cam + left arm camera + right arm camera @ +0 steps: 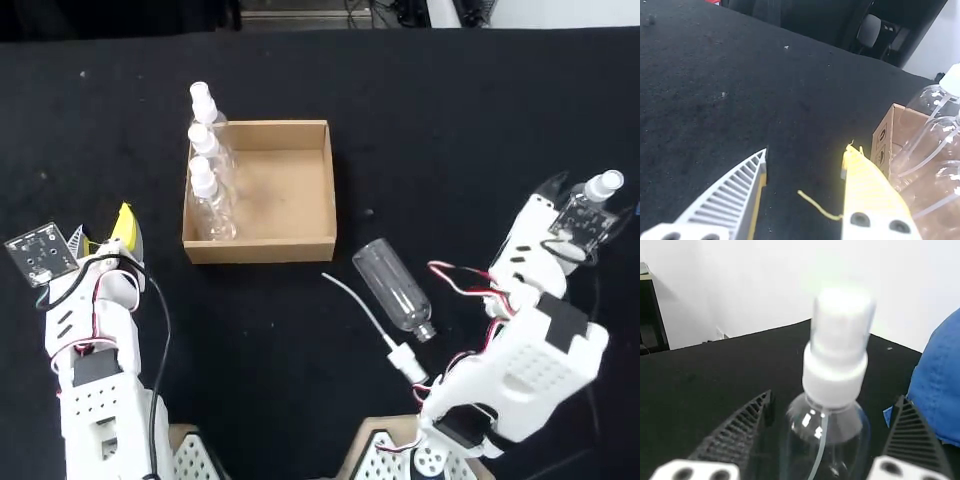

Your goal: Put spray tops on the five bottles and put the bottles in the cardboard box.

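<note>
Three capped bottles stand along one wall inside the cardboard box. An uncapped clear bottle lies on the black table, and a loose spray top with its long tube rests just in front of it. A fourth capped bottle stands upright between the fingers of my right gripper, which is open with a gap on each side; from above this bottle and right gripper are at the far right. My left gripper is open and empty, beside the box.
The table is covered in black cloth. A blue object lies beyond the right gripper's bottle. Both arm bases stand at the front edge, with loose wires by the right arm.
</note>
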{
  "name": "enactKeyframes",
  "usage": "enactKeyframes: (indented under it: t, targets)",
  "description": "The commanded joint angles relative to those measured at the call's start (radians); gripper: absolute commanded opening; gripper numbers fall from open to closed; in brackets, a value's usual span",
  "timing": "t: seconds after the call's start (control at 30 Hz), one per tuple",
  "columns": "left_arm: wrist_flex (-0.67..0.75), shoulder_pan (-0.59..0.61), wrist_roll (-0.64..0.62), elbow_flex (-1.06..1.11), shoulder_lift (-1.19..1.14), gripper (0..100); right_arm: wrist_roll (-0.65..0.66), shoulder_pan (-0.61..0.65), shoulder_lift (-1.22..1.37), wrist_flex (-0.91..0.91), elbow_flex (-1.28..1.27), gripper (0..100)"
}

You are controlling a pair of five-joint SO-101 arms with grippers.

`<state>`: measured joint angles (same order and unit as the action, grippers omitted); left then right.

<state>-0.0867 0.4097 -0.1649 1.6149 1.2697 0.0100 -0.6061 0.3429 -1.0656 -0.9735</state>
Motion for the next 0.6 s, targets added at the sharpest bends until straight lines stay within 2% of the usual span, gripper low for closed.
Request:
enactKeyframes:
  t: [0.0, 0.23, 0.4, 0.57]
  targets:
    - [0.021, -0.001, 0.003, -0.010, 0.012, 22, -0.006, 0.012, -0.076, 0.054, 0.007, 32.6]
    - [0.021, -0.001, 0.003, -0.010, 0.012, 22, 0.002, 0.008, -0.074, 0.051, 0.007, 32.6]
    - [0.021, -0.001, 0.003, -0.010, 0.012, 22, 0.002, 0.008, -0.074, -0.041, -0.012, 32.5]
    - [0.021, -0.001, 0.003, -0.010, 0.012, 22, 0.003, 0.011, -0.064, -0.046, -0.019, 32.5]
